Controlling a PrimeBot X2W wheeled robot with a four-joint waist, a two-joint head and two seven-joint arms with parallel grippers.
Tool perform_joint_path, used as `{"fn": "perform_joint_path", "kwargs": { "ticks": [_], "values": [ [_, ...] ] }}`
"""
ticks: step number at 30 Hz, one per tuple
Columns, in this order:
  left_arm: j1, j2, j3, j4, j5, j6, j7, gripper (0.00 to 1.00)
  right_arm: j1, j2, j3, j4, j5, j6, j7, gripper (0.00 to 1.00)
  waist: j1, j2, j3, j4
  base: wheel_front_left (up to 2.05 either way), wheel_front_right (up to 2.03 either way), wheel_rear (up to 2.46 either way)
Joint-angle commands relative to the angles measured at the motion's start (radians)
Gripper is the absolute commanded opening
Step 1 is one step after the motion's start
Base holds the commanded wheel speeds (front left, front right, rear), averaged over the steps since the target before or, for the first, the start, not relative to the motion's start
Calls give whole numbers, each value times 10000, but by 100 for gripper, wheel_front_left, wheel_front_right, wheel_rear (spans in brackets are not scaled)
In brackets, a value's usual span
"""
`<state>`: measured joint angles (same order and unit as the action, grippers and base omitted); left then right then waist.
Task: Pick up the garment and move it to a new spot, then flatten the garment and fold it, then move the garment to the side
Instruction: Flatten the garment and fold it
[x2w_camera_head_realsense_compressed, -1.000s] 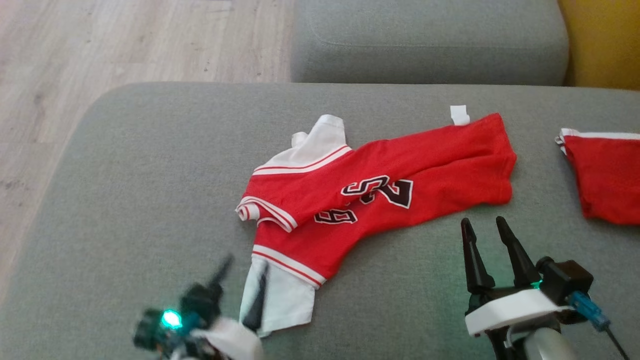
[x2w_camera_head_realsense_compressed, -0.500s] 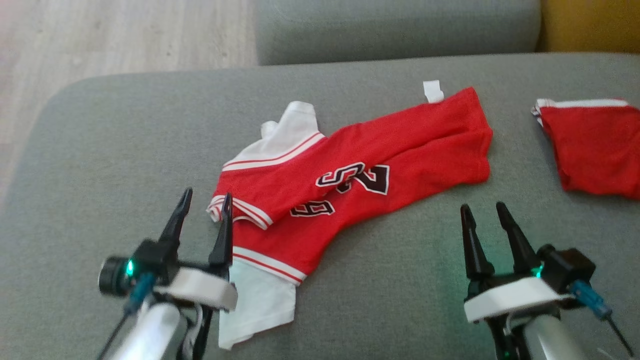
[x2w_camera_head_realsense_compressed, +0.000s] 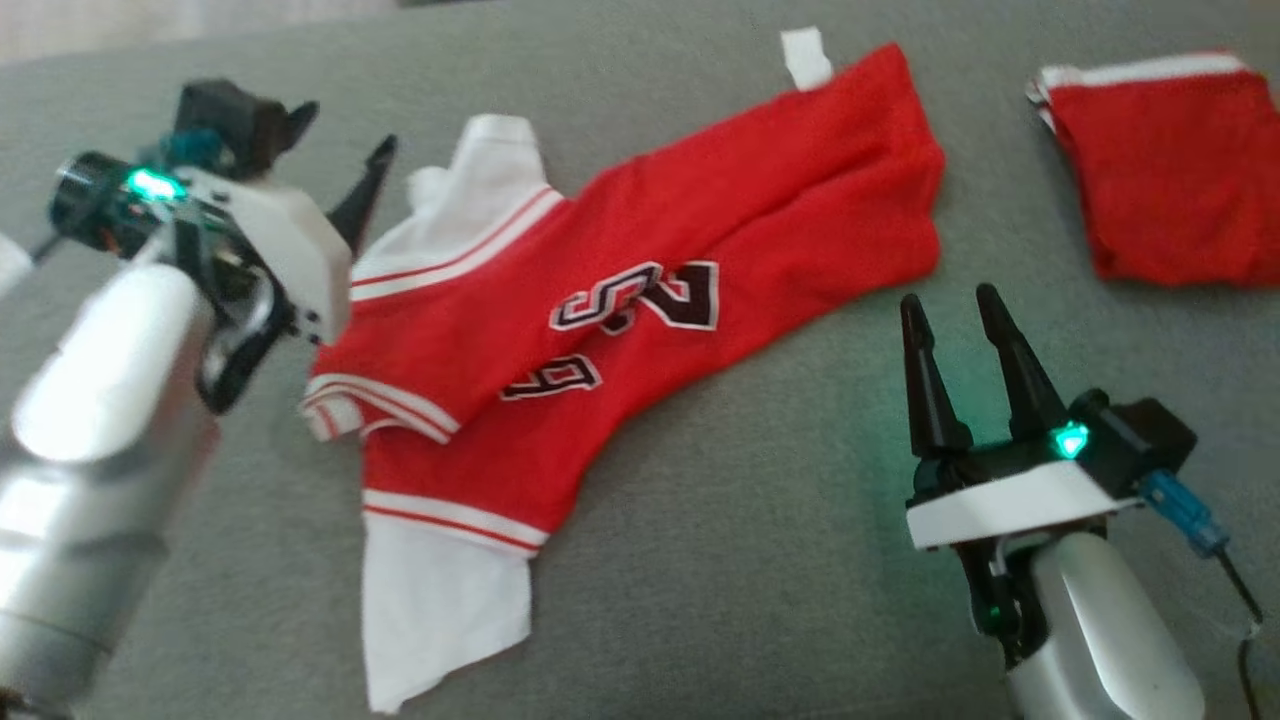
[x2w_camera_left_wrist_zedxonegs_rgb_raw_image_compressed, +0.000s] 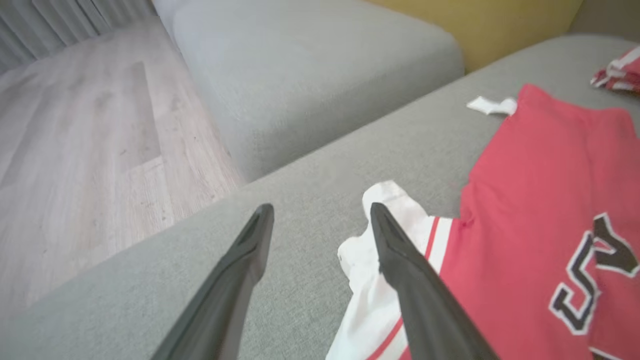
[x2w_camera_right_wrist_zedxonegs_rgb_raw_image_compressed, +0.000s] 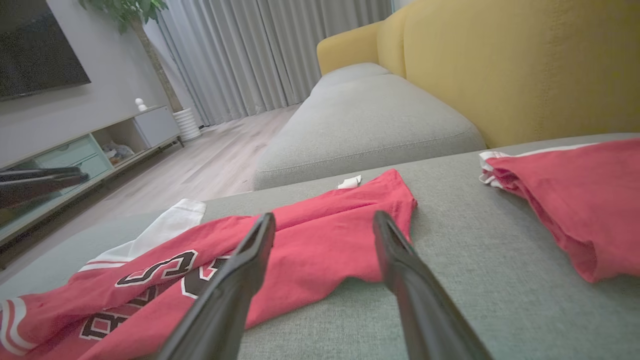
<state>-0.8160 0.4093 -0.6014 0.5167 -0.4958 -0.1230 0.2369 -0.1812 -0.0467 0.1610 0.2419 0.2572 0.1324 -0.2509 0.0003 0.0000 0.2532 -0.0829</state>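
Home living room — grey sofa (x2w_camera_right_wrist_zedxonegs_rgb_raw_image_compressed: 360, 115), curtains (x2w_camera_right_wrist_zedxonegs_rgb_raw_image_compressed: 260, 50), TV console (x2w_camera_right_wrist_zedxonegs_rgb_raw_image_compressed: 75, 150), wood floor (x2w_camera_left_wrist_zedxonegs_rgb_raw_image_compressed: 75, 150)

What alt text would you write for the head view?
A crumpled red jersey with white sleeves lies on a grey sofa. The open left gripper hovers beside one sleeve; the open right gripper sits apart. Another red garment lies at right.

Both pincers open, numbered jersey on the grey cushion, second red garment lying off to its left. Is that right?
No. The head view shows the second red garment lying to the right of the numbered jersey, not the left. The rest stands.
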Motion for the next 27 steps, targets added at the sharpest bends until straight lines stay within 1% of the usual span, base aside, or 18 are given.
{"fn": "perform_joint_path", "kwargs": {
  "ticks": [1, 3, 6, 10, 11, 12, 17, 21, 22, 23, 24, 26, 27],
  "values": [
    [-751, 574, 75, 68, -260, -45, 505, 100, -318, -35, 315, -366, 146, -17, -109, 100, -3, 0, 662, -666, 0, 0, 0],
    [-1190, 817, -582, 271, -678, -66, 1184, 100, -414, -35, 409, -418, 261, -17, -109, 100, -3, 0, 885, -906, 0, 0, 0],
    [-1638, 1322, -1631, 198, -1552, -72, 1825, 100, -498, -35, 527, -468, 390, -17, -109, 100, -3, 0, 1127, -1198, 0, 0, 0],
    [-2077, 1920, -2798, 12, -2543, -74, 2264, 100, -555, -35, 541, -485, 481, -17, -109, 100, -3, 0, 1322, -1428, 0, 0, 0],
    [-2299, 2153, -3213, 101, -2759, -74, 2362, 100, -581, -35, 564, -496, 499, -17, -109, 100, -3, 0, 1392, -1515, 0, 0, 0],
    [-2425, 2257, -3359, 204, -2773, -75, 2336, 100, -598, -35, 586, -512, 515, -17, -109, 100, -3, 0, 1437, -1568, 0, 0, 0],
    [-2758, 2412, -4102, 652, -3022, -75, 2252, 100, -652, -35, 640, -567, 593, -17, -109, 100, -3, 0, 1562, -1770, 0, 0, 0],
    [-2873, 2474, -4733, 641, -3652, -75, 2652, 100, -685, -35, 601, -583, 659, -17, -109, 100, -3, 0, 1658, -1876, 0, 0, 0],
    [-2901, 2503, -4871, 581, -3882, -76, 2797, 81, -687, -35, 600, -593, 669, -17, -109, 100, -3, 0, 1678, -1891, 0, 0, 0],
    [-2937, 2543, -4981, 519, -4117, -76, 2910, 13, -688, -35, 603, -601, 676, -17, -109, 100, -3, 0, 1694, -1902, 0, 0, 0],
    [-2984, 2592, -5082, 452, -4307, -76, 2982, 0, -689, -35, 607, -603, 682, -17, -109, 100, -3, 0, 1708, -1914, 0, 0, 0],
    [-3167, 2711, -5268, 356, -4484, -76, 2943, 0, -697, -35, 622, -597, 694, -17, -109, 100, -3, 0, 1727, -1940, 0, 0, 0],
    [-3311, 2765, -5296, 368, -4455, -76, 2736, 0, -707, -35, 633, -591, 703, -17, -109, 100, -3, 0, 1737, -1957, 0, 0, 0]
  ]
}}
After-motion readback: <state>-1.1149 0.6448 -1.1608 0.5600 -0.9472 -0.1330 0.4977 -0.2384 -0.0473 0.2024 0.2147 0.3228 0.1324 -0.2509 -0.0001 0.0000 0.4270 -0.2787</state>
